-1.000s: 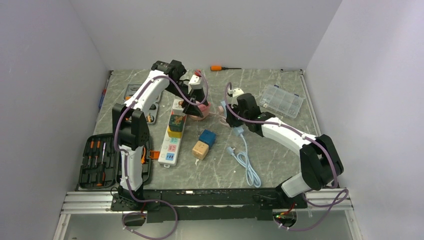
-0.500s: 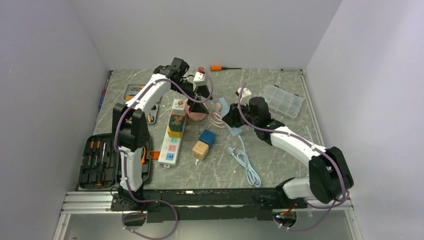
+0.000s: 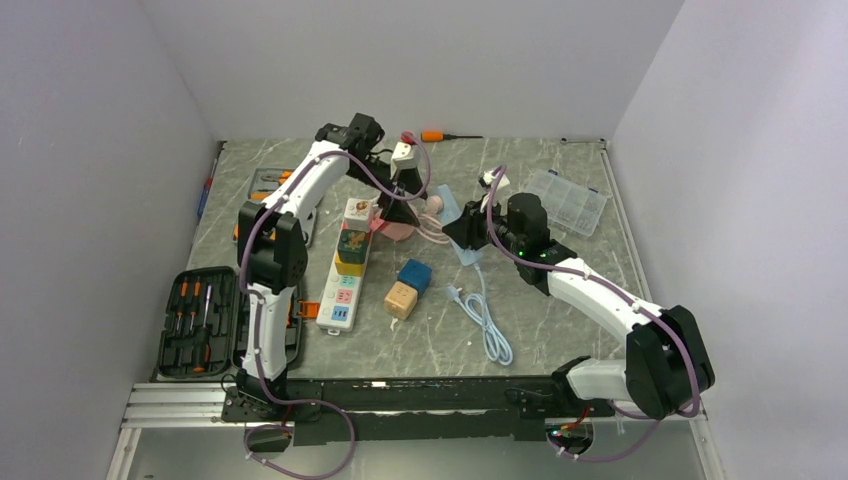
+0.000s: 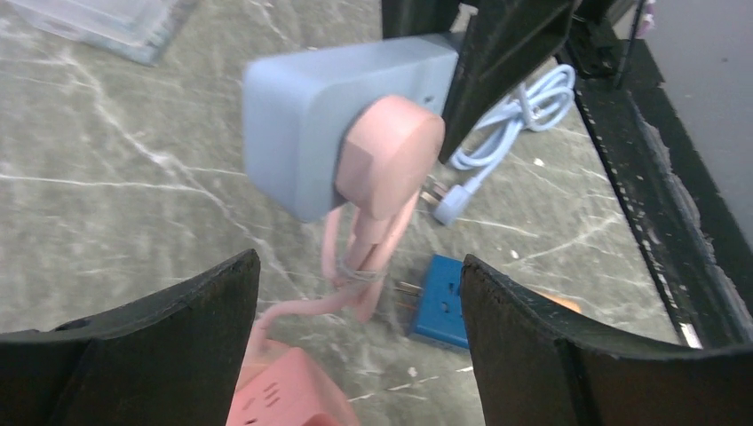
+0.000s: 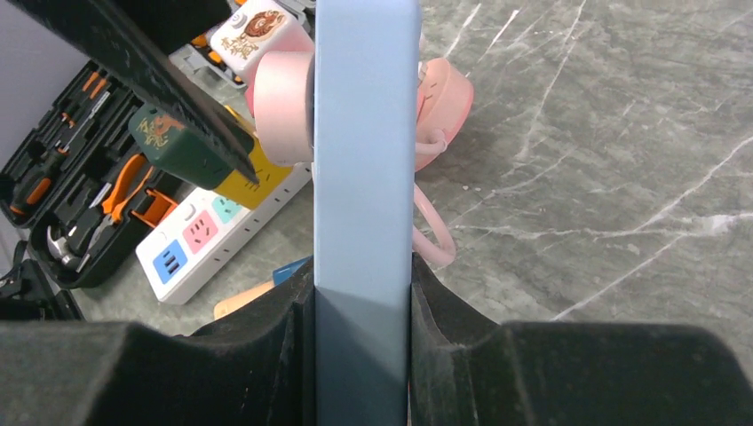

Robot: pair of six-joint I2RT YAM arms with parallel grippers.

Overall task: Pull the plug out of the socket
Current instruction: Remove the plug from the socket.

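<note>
The socket [image 3: 340,292] lies flat, left of table centre, with cube plugs [image 3: 350,248] seated in it. Off to its right, the right gripper [image 5: 362,284] clamps a raised light-blue strip [image 5: 364,133] that has a pink plug [image 4: 391,155] in its face. The left gripper [image 4: 355,275] gapes wide, facing that plug.

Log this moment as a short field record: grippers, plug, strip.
right gripper: shut on the light-blue strip, raised off the table
pink plug: seated in the strip's face, cord hanging below
left gripper: open, facing the pink plug, apart from it
plug pulled: not yet
</note>
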